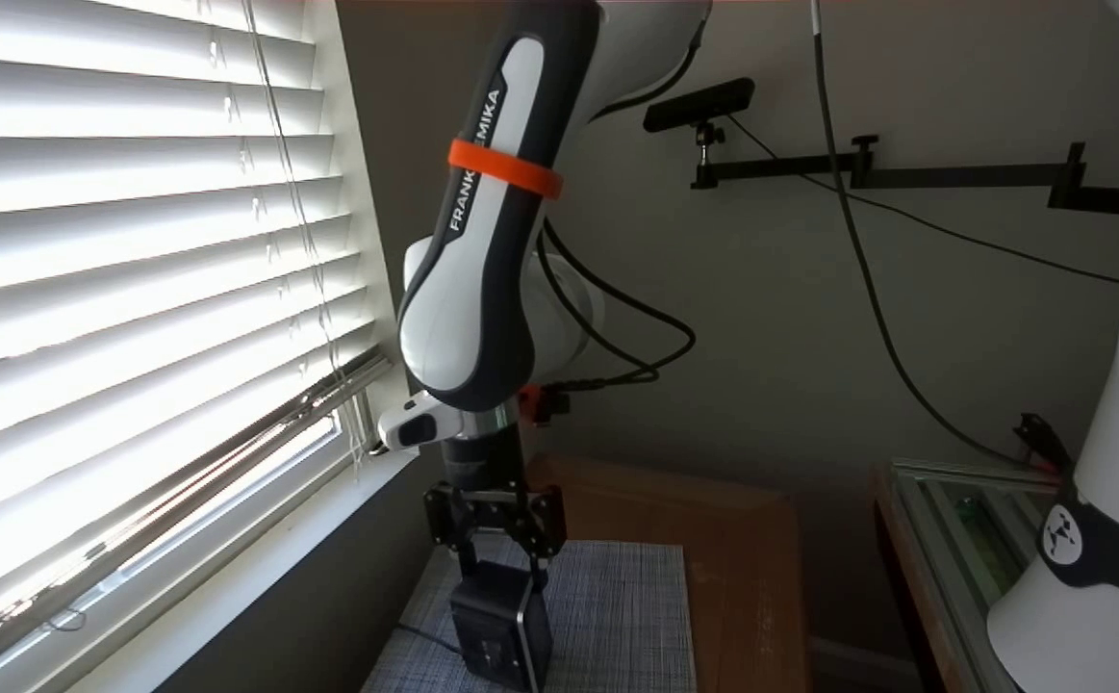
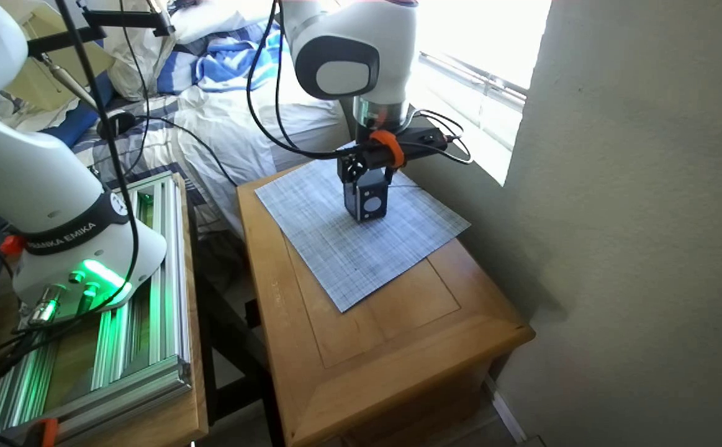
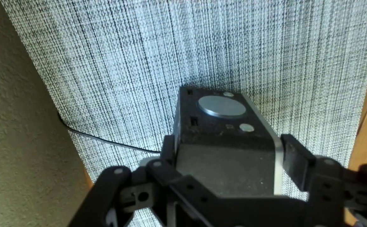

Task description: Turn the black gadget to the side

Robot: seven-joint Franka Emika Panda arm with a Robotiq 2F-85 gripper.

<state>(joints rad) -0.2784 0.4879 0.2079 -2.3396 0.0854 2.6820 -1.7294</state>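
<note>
The black gadget (image 1: 490,628) is a boxy black device with silvery edges, standing upright on a grey woven mat (image 2: 348,264). Its pale round dial face shows in an exterior view (image 2: 365,206), and in the wrist view (image 3: 226,170) this face is at the far side of the box. My gripper (image 1: 504,568) points down over it, with one finger on each side near its top. In the wrist view my gripper (image 3: 228,153) has both fingertips against the gadget's sides, so it looks shut on it. The gadget's rear is hidden.
The mat lies on a wooden chest (image 2: 392,341). A thin black cord (image 3: 107,141) runs over the mat to the gadget. A wall and window sill (image 1: 261,568) stand close beside the chest. A bed (image 2: 230,133) lies beyond it.
</note>
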